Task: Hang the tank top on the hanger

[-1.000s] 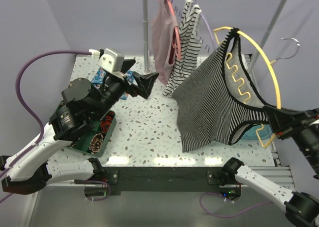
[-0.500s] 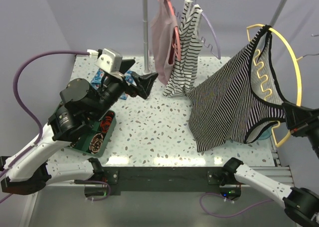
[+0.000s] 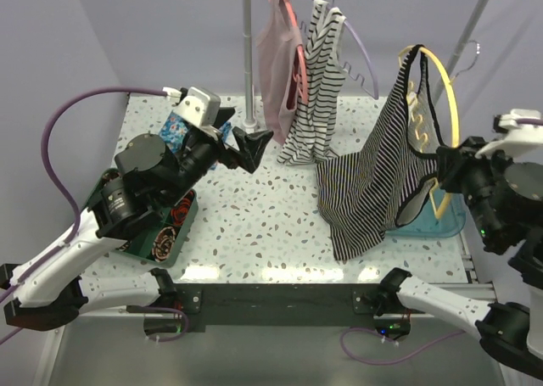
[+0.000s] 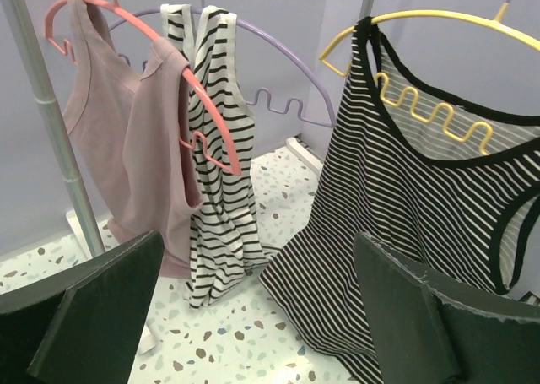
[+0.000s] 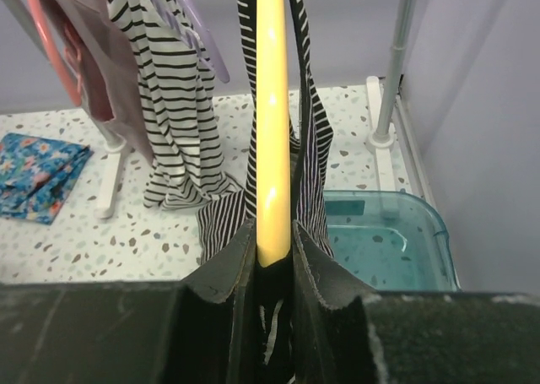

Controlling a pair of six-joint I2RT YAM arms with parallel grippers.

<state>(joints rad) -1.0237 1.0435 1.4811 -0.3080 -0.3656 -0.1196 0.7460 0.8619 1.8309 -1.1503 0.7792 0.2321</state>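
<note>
The right jaws are closed on the rim of the yellow hanger (image 3: 456, 114). In the right wrist view the yellow bar runs straight up from between the two fingers. The hanger is held in the air over the right side of the speckled surface (image 3: 254, 225), above a teal tray (image 3: 424, 226).

The striped tank top (image 3: 373, 174) hangs from this hanger. One dark-trimmed strap is looped over the hanger's upper end, and in the left wrist view the wavy bar shows in the open neckline. I cannot tell whether the other strap sits on the hanger. The body of the top drapes down and to the left, with its hem low over the surface.

The left jaws are wide open and hold nothing. They are raised above the back left of the surface and point towards the clothes rack (image 3: 247, 47). A pink top (image 3: 276, 55) hangs there on a pink hanger (image 3: 299, 47). Just beside it, a white top with bold black stripes (image 3: 318, 72) hangs on a lavender hanger (image 3: 361, 55).

A green box (image 3: 185, 233) sits at the left edge of the surface. A blue flowered cloth (image 3: 174, 130) lies behind the left arm.
</note>
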